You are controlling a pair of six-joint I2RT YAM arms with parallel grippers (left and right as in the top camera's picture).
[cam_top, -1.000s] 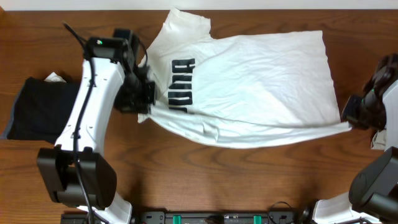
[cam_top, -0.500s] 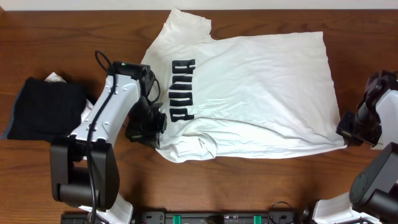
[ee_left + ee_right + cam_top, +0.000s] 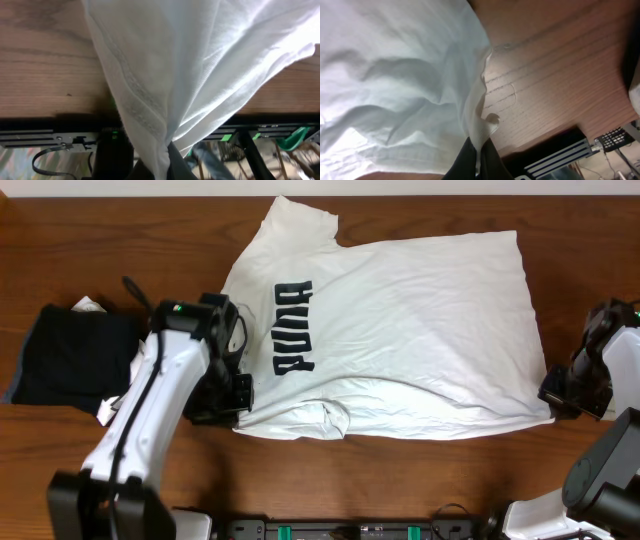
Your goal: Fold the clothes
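Note:
A white short-sleeved T-shirt (image 3: 400, 320) with a black printed word lies spread across the wooden table, neck end to the left. My left gripper (image 3: 238, 412) is shut on the shirt's front left corner; in the left wrist view the cloth (image 3: 165, 85) hangs bunched from the jaws (image 3: 167, 167). My right gripper (image 3: 553, 402) is shut on the shirt's front right hem corner; in the right wrist view the cloth (image 3: 410, 85) runs into the closed jaws (image 3: 477, 162). No grey-beige garment is in view.
A folded black garment (image 3: 65, 355) with white cloth sticking out from under it lies at the left edge of the table. The table's front edge and a black rail (image 3: 350, 530) run along the bottom. Bare wood (image 3: 420, 470) lies in front of the shirt.
Both grippers have pulled the shirt's near edge toward the front of the table. The left gripper moved from beside the collar down to the front; the shirt now lies flatter.

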